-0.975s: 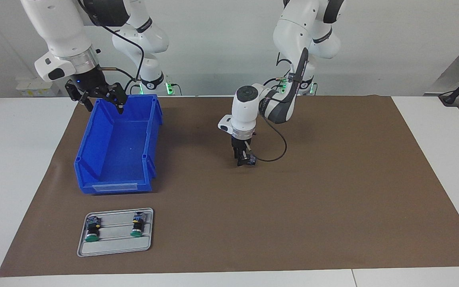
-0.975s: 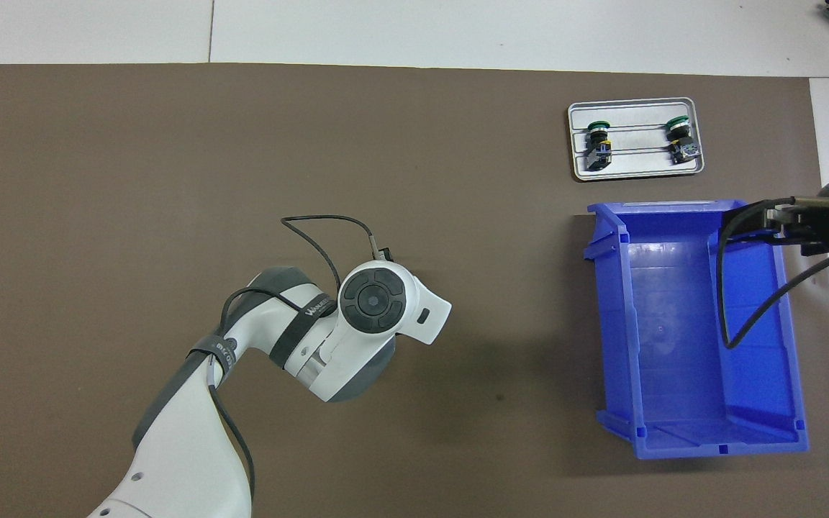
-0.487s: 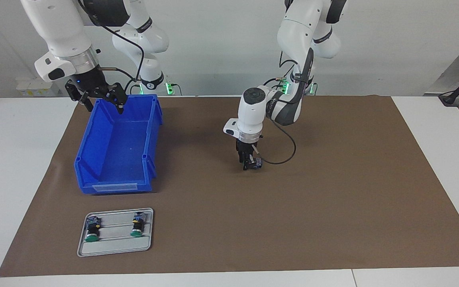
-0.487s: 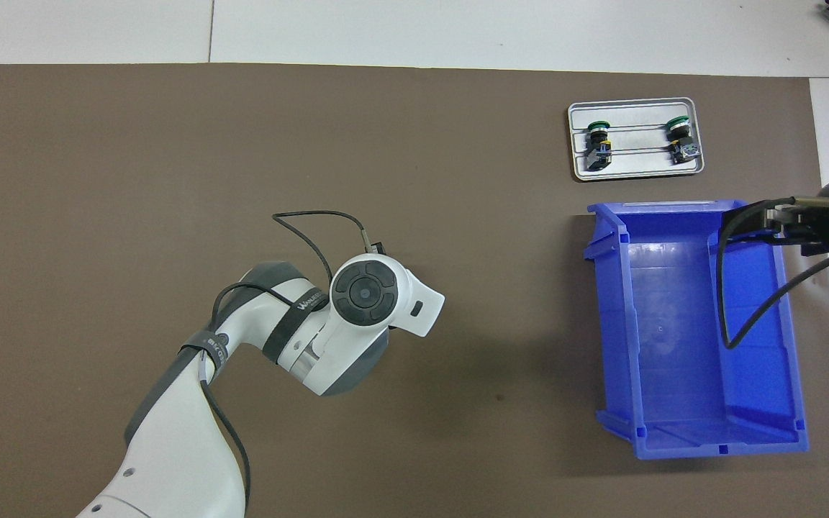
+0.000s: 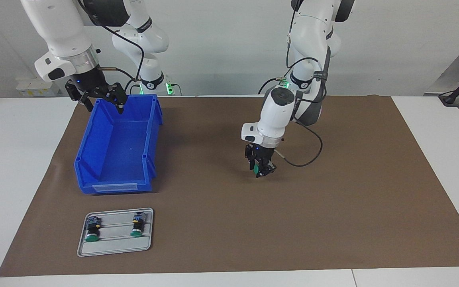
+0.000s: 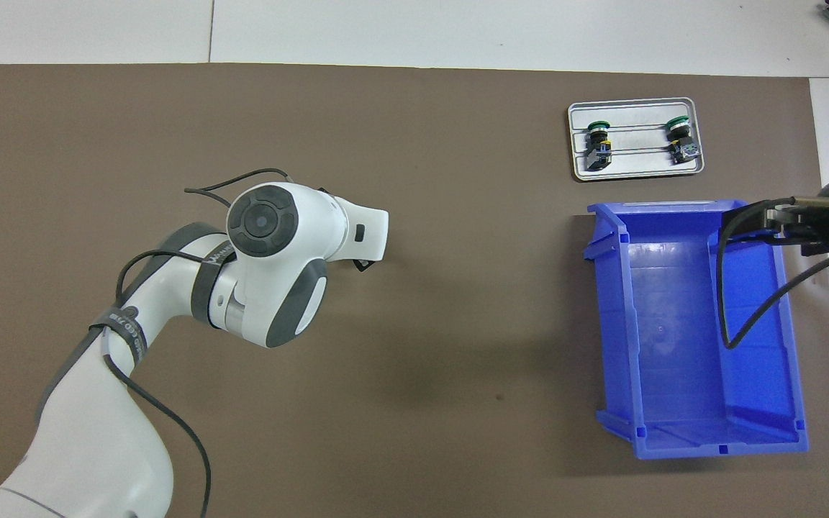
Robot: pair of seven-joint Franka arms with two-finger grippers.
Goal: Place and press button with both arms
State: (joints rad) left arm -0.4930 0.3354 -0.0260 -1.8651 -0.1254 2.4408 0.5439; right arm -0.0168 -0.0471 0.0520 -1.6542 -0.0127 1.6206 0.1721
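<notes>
The button (image 5: 258, 169) shows as a green cap and dark body between the fingers of my left gripper (image 5: 260, 170), which is shut on it just over the middle of the brown mat (image 5: 333, 199). In the overhead view the left wrist (image 6: 278, 230) covers gripper and button. My right gripper (image 5: 104, 106) hangs open over the end of the blue bin (image 5: 90, 139) nearest the grey tray, with nothing between its fingers.
The blue bin (image 6: 612, 324) stands empty toward the right arm's end of the table. Farther from the robots than the bin lies a grey tray (image 5: 114, 249) with two green-capped switches (image 5: 91, 231) (image 5: 137, 227) on it.
My left arm has swung toward its own end of the table and tilted its wrist, carrying the button along. The right arm has not moved.
</notes>
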